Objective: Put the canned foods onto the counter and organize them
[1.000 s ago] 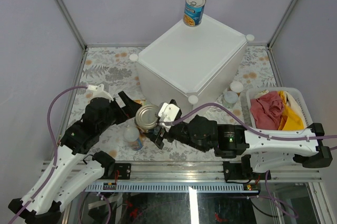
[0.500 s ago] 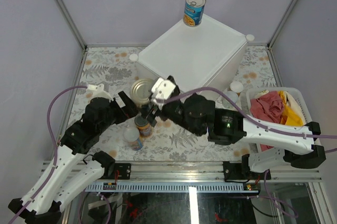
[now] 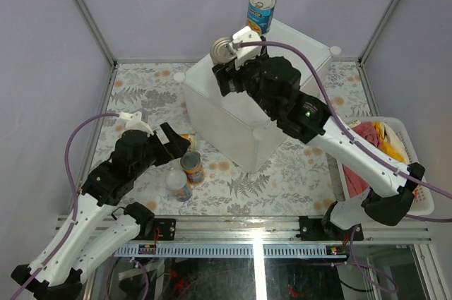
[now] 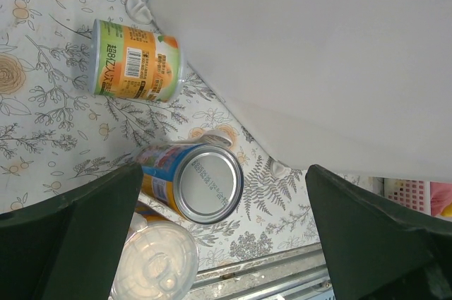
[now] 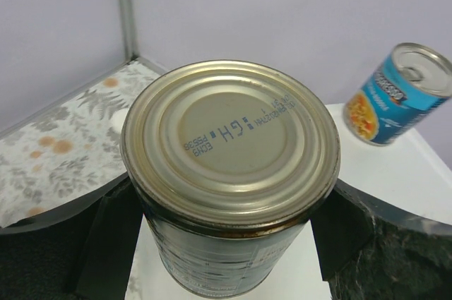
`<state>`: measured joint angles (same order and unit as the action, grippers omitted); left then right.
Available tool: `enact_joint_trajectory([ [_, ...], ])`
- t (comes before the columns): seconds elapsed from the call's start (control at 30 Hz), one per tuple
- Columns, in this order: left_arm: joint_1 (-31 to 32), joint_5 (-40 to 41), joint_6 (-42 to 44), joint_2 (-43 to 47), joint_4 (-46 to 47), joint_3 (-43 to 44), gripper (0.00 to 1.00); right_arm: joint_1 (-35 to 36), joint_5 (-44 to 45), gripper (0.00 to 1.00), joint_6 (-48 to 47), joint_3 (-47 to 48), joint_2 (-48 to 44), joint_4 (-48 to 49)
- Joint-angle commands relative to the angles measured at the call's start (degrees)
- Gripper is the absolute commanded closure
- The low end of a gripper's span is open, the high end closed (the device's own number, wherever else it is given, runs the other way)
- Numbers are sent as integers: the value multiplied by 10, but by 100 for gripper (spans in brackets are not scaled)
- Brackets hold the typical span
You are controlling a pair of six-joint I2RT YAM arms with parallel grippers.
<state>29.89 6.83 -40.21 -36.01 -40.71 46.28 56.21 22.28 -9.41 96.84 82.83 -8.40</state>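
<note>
**While the held tin hangs over the counter, lower straight**

Top view: your right gripper pinches it roughly upright above the counter's left corner. Right wrist: the top lies beneath, toward the blue can. Left wrist: your left gripper, fingers spread, hovers over floor tins beside the counter.

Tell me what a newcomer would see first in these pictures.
The right gripper holds a silver-topped metal tin over the large white plastic box. A blue-labelled tin stands on the box's far corner, and an orange-labelled tin lies on its side on the flowered table beside the box.
</note>
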Motion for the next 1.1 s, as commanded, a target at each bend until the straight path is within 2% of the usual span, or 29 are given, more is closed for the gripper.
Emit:
enact_joint_trajectory([
  [0.0, -2, -8, 18, 7, 21, 18, 0, -67, -29, 97, 9, 75, -10, 97],
  [0.27, -3, -16, 24, 7, 21, 17, 0, -207, -64, 97, 54, 76, 12, 103],
  [0.53, -2, -27, 31, 5, 16, 21, 0, -296, -93, 96, 64, 128, 70, 97],
  [0.87, -2, -28, 36, 9, 2, 29, 0, -354, -113, 97, 71, 183, 147, 99],
  [1.07, -3, -29, 32, 13, -4, 33, 0, -374, -131, 97, 80, 179, 164, 117],
])
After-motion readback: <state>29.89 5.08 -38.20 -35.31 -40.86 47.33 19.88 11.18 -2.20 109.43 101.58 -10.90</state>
